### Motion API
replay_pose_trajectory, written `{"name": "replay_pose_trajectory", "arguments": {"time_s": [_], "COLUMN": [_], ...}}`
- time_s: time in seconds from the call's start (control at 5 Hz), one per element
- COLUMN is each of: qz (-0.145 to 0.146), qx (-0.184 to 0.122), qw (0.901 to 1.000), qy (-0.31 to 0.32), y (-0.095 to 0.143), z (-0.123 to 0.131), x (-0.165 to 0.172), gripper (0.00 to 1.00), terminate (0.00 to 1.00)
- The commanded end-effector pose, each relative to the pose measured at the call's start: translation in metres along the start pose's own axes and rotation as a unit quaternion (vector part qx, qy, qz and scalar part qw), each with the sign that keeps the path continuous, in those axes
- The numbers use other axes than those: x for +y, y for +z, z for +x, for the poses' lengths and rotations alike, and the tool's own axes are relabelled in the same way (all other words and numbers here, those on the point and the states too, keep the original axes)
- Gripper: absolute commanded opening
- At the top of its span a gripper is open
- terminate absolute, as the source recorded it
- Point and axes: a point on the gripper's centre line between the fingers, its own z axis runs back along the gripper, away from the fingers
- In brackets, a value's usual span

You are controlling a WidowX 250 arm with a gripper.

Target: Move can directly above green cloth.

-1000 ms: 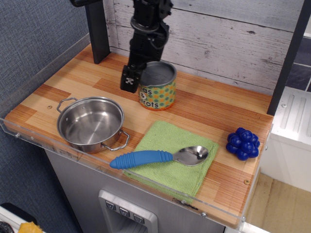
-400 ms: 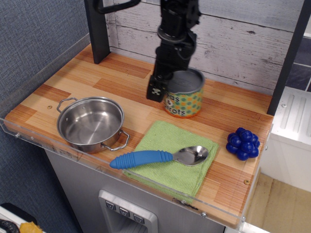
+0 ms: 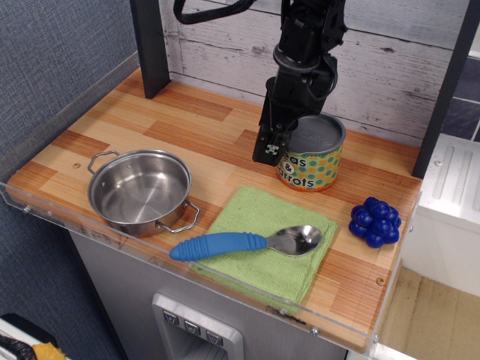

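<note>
The long wooden-plank worktop [image 3: 150, 124] carries everything here, and on it the light green square textured cloth [image 3: 259, 214] lies near the front edge, with a spoon with a blue ribbed handle and a steel bowl [image 3: 244, 243] resting across it. At about 12 o'clock from that cloth, just beyond its back edge and towards its right half, sits the short tin can with a grey metal lid and a yellow label dotted green and orange [image 3: 310, 154]. I judge the task nearly finished: the can appears to be in the spot the task names, directly behind the cloth, and what is left is little more than drawing the arm clear. The black end effector [image 3: 289, 144] reaches down over the can's 9 o'clock side; one dark finger shows against the label's left flank, the other is hidden behind the rim. It looks to be pushing against the can's left side, not gripping it.
</note>
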Motion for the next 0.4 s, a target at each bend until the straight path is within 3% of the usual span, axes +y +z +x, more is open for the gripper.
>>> {"name": "replay_pose_trajectory", "arguments": {"time_s": [0.0, 0.2], "qz": [0.043, 0.038], "qx": [0.023, 0.039], "qw": [0.9961, 0.9864], "qy": [0.074, 0.155], "y": [0.028, 0.03], "z": [-0.026, -0.057], "x": [0.011, 0.02], "gripper": [1.0, 1.0], "terminate": [0.0, 0.0]}}
